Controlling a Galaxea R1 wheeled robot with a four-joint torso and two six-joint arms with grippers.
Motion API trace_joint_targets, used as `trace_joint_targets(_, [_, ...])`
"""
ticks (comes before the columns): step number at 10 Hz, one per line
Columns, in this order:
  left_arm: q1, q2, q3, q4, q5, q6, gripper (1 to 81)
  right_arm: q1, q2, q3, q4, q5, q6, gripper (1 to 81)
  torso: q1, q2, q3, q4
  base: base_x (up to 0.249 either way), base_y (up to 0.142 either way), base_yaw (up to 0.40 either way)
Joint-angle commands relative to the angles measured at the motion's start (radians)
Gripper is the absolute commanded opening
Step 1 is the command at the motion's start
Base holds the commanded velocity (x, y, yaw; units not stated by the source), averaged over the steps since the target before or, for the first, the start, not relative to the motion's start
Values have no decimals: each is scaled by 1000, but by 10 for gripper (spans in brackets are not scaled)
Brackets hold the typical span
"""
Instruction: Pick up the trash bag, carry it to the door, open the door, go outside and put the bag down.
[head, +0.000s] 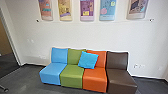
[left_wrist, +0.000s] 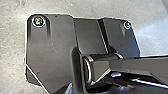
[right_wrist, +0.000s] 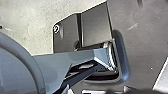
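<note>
Ahead, blue cushion (head: 88, 60) on seats (head: 95, 80)

dark plate (left_wrist: 57, 37) | round corner fittings (left_wrist: 38, 21) | jointed bar (left_wrist: 135, 65), perhaps grey

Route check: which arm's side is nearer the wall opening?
Left. The opening is at the head view's far left, on the left arm's side; the right arm's side is farther across.
</note>
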Motion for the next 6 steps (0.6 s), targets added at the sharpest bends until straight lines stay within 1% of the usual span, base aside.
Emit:
trace_joint_targets(1, [-46,-2,8,10,55,4,811,32,-4,13,-18,-56,-10,811,1,0,0,0,134,0,0])
trace_joint_targets(6, [-46,-6,6,10,55,4,811,37,-56,-39,-3,-55,-4,811,1,0,0,0,134,0,0])
